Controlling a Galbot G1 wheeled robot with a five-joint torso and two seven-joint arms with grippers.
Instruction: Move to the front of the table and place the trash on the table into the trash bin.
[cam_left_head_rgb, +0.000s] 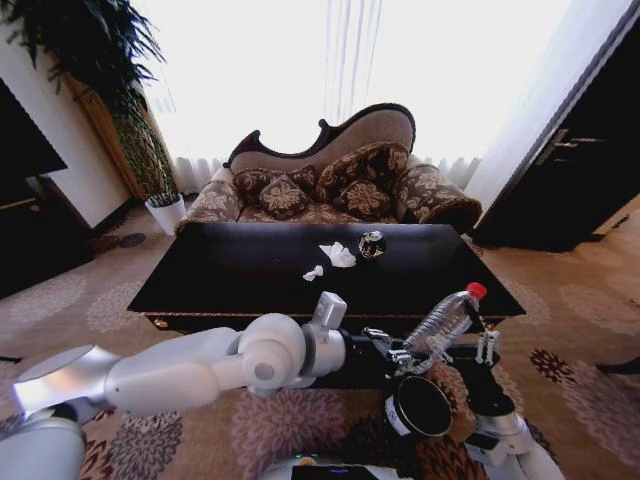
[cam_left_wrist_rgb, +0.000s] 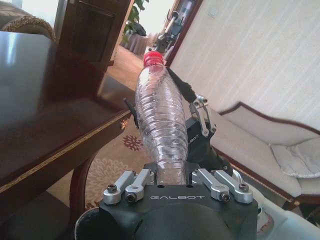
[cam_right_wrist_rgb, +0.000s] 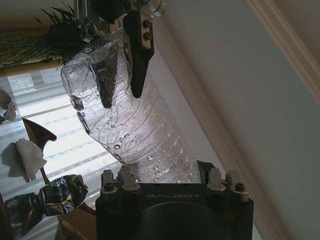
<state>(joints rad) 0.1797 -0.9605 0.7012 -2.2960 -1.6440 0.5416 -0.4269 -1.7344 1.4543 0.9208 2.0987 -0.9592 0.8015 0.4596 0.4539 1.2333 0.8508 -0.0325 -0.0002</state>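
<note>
The clear crinkled bottle (cam_left_head_rgb: 442, 322) with a red cap (cam_left_head_rgb: 476, 290) hangs tilted in the air just off the front edge of the black table (cam_left_head_rgb: 230, 270). My left gripper (cam_left_head_rgb: 398, 356) reaches across and is shut on its crushed base (cam_right_wrist_rgb: 107, 65). Directly below stands the dark trash bin (cam_left_head_rgb: 418, 405). My right gripper (cam_left_head_rgb: 480, 328) stands upright against the bottle's cap end. Two white paper wads (cam_left_head_rgb: 338, 255) (cam_left_head_rgb: 313, 272) and a dark shiny round object (cam_left_head_rgb: 372, 244) lie on the table top.
A patterned sofa (cam_left_head_rgb: 330, 180) stands behind the table. A white plant pot (cam_left_head_rgb: 167, 212) sits at the back left and a dark door (cam_left_head_rgb: 575, 170) at the right. Flowered carpet (cam_left_head_rgb: 560, 300) surrounds the table.
</note>
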